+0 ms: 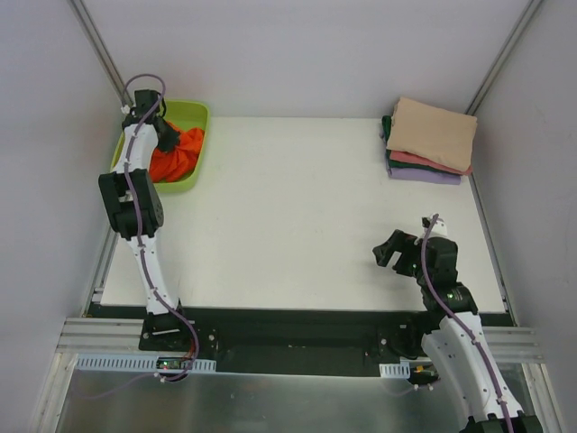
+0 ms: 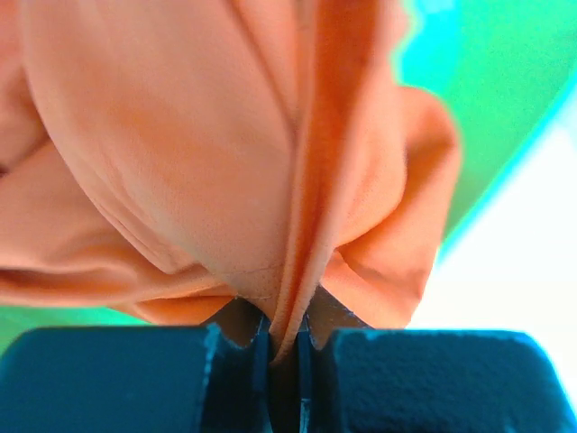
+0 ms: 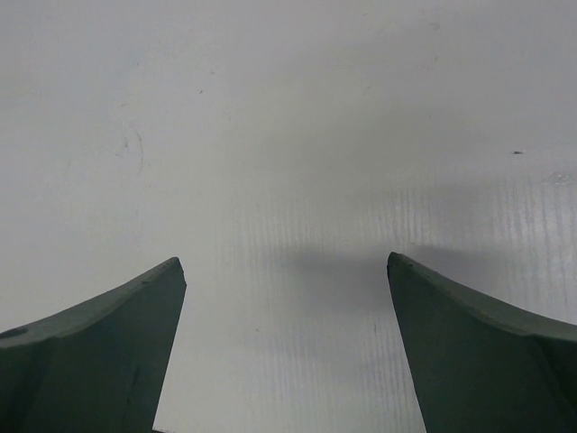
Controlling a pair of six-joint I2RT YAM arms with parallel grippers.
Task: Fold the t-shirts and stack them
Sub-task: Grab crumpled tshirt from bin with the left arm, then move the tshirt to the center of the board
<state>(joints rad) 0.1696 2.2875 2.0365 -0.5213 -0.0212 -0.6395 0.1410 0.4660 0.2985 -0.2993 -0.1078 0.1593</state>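
A bright orange t-shirt (image 1: pixel 177 153) lies bunched in the lime-green tub (image 1: pixel 195 115) at the far left. My left gripper (image 1: pixel 168 135) is over the tub and shut on a fold of the orange t-shirt (image 2: pixel 216 153), with the cloth pinched between its fingers (image 2: pixel 234 361). A stack of folded t-shirts sits at the far right: tan (image 1: pixel 433 133) on top, salmon-pink (image 1: pixel 416 160) and purple (image 1: pixel 424 176) under it, dark green (image 1: pixel 387 128) at the edge. My right gripper (image 1: pixel 389 250) is open and empty over the bare table, as the right wrist view (image 3: pixel 287 266) shows.
The white tabletop (image 1: pixel 288 216) spans the middle between tub and stack. Grey walls close in on both sides. A black rail and metal frame (image 1: pixel 288 334) run along the near edge by the arm bases.
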